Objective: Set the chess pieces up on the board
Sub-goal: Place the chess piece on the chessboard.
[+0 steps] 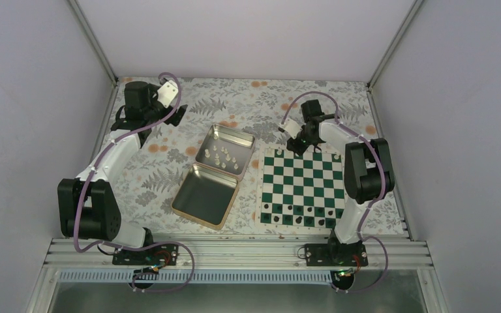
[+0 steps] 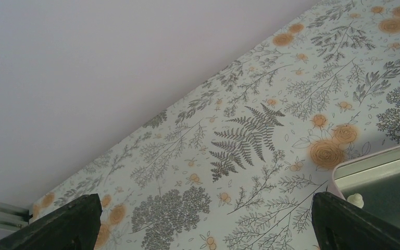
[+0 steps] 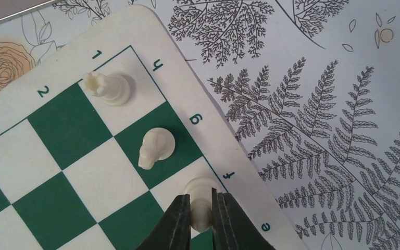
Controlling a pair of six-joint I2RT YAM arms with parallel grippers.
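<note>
The green-and-white board (image 1: 303, 189) lies at the right, but at the left in the right wrist view (image 3: 52, 156). My right gripper (image 3: 201, 214) is shut on a cream bishop (image 3: 200, 200), whose base rests on the white edge square by the letter f. A cream rook (image 3: 109, 87) stands on the corner square and a cream knight (image 3: 155, 147) on the square beside it. Several more cream pieces (image 1: 223, 157) lie in the open tin. My left gripper (image 2: 203, 229) is open and empty over the floral cloth at the far left (image 1: 173, 117); one cream piece (image 2: 355, 199) shows inside the tin's edge.
The silver hinged tin (image 1: 202, 195) lies open between the arms, its lid half near me. Small dark pieces (image 1: 300, 210) stand along the board's near rows. Grey walls close in the table on three sides. The floral cloth (image 2: 250, 135) covers the table.
</note>
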